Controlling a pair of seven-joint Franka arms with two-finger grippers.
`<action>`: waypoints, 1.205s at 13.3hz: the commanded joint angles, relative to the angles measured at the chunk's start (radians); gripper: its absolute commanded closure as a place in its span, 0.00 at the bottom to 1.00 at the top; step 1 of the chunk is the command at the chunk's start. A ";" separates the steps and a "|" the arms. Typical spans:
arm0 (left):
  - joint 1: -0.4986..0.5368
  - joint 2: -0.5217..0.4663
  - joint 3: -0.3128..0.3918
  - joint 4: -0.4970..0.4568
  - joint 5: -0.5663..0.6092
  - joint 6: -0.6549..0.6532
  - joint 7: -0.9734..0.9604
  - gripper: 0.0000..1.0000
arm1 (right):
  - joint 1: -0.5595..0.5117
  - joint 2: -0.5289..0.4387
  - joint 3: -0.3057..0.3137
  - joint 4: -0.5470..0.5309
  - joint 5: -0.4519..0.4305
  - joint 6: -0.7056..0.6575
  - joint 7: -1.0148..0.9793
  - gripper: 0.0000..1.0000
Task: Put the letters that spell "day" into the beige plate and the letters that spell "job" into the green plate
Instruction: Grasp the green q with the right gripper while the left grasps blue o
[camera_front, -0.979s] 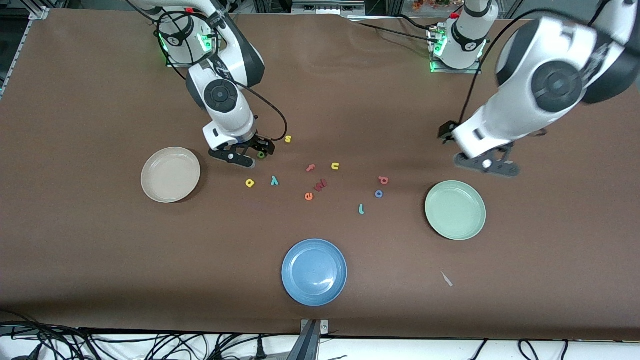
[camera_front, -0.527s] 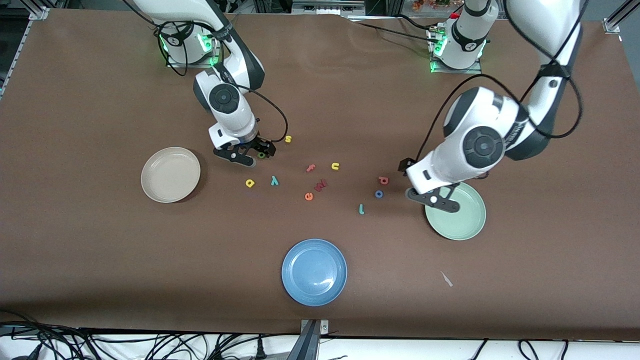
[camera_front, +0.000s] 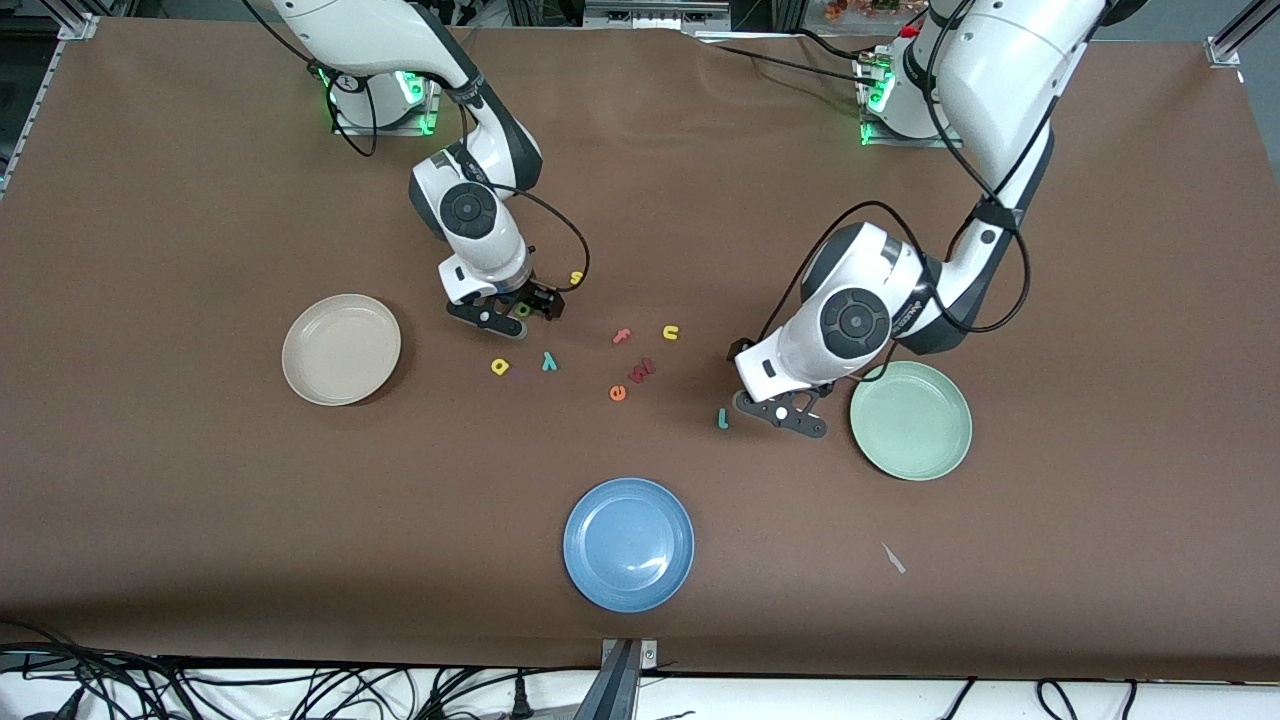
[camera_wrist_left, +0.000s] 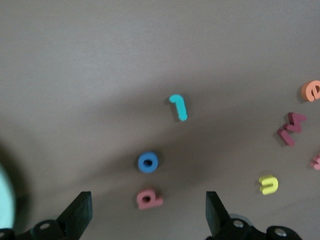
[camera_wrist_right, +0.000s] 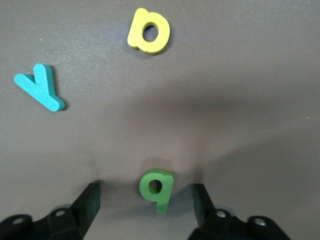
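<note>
I have the green d (camera_wrist_right: 158, 187) lying flat on the table between the right gripper's (camera_wrist_right: 145, 200) fingers (camera_wrist_right: 90, 197), which are spread either side of it with gaps showing, so I read this as lined up for a pinch, not yet a grip. The a (camera_wrist_right: 148, 31) and y (camera_wrist_right: 40, 87) lie just nearer the front camera, well short of the beige plate (camera_front: 300, 375), which is empty. My left gripper (camera_wrist_left: 147, 215) hangs spread wide over the b (camera_wrist_left: 149, 199), with the o (camera_wrist_left: 148, 162) and j (camera_wrist_left: 178, 107) close by; the green plate (camera_front: 935, 455) beside them is bare. From the front the left arm hides the b and o, and the d is half covered; the wrist cameras show them plainly.
</note>
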 joint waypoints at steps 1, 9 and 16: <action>-0.020 0.065 0.009 0.024 0.097 0.053 -0.021 0.01 | -0.005 0.013 0.004 0.020 0.016 0.013 0.008 0.20; -0.030 0.104 0.011 0.015 0.136 0.071 -0.027 0.36 | -0.013 0.013 0.002 0.029 0.016 0.005 -0.011 0.38; -0.032 0.122 0.012 0.017 0.142 0.073 -0.038 0.39 | -0.013 0.012 0.001 0.029 0.015 0.002 -0.014 0.69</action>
